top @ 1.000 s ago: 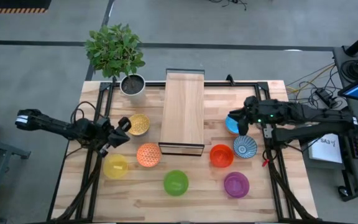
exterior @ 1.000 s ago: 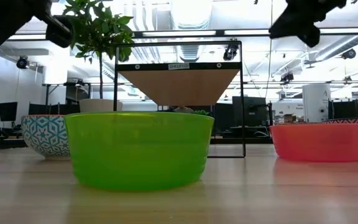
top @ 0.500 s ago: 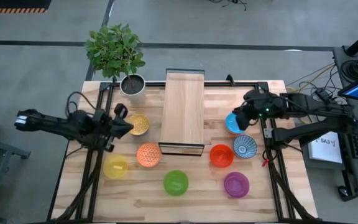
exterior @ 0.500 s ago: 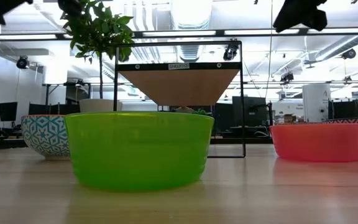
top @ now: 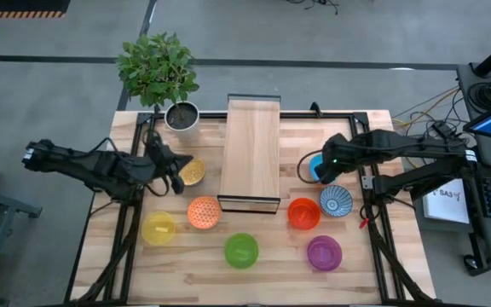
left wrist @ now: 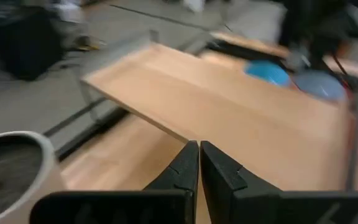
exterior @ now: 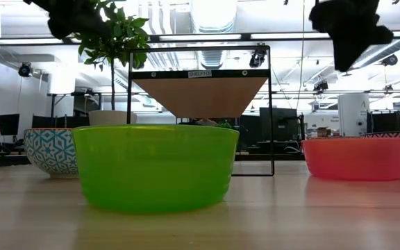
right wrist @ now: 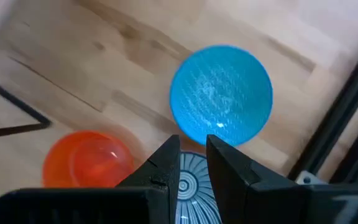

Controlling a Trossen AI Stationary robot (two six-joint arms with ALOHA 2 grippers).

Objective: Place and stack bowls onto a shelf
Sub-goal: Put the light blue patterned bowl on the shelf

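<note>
A: Eyes on the left gripper [top: 177, 173] first. It hangs by the gold bowl [top: 192, 170], on the left side of the table [top: 356, 273] near the back, and its wrist camera shows the two fingers [left wrist: 188, 163] pressed together with nothing between them.

B: Clenched and empty, agreed. And the right gripper [top: 309, 168]?

A: Over the blue bowl [right wrist: 221, 103] on the right side of the table, between the shelf [top: 251, 153] and the table's right edge. The fingers [right wrist: 166, 162] stand nearly together with a thin gap, again holding nothing.

B: Where's the shelf itself?

A: Centre of the table, running from the back edge toward the middle, pale planks bare on top. From table height it shows as a raised board in a dark frame [exterior: 200, 94].

B: Give me the remaining bowls.

A: Orange bowl [top: 204, 211] by the shelf's front left corner, yellow bowl [top: 158, 227] toward the left edge, green bowl [top: 241, 250] closest to the front edge. Red bowl [top: 303, 213] by the shelf's front right corner, patterned bowl [top: 336, 201] just beside it and just in front of the blue one, purple bowl [top: 324, 252] toward the front right.

B: All on the tabletop, then.

A: Every one, each apart and unstacked. The white plant pot [top: 181, 116] sits at the back left, close to the shelf's rear corner.
</note>
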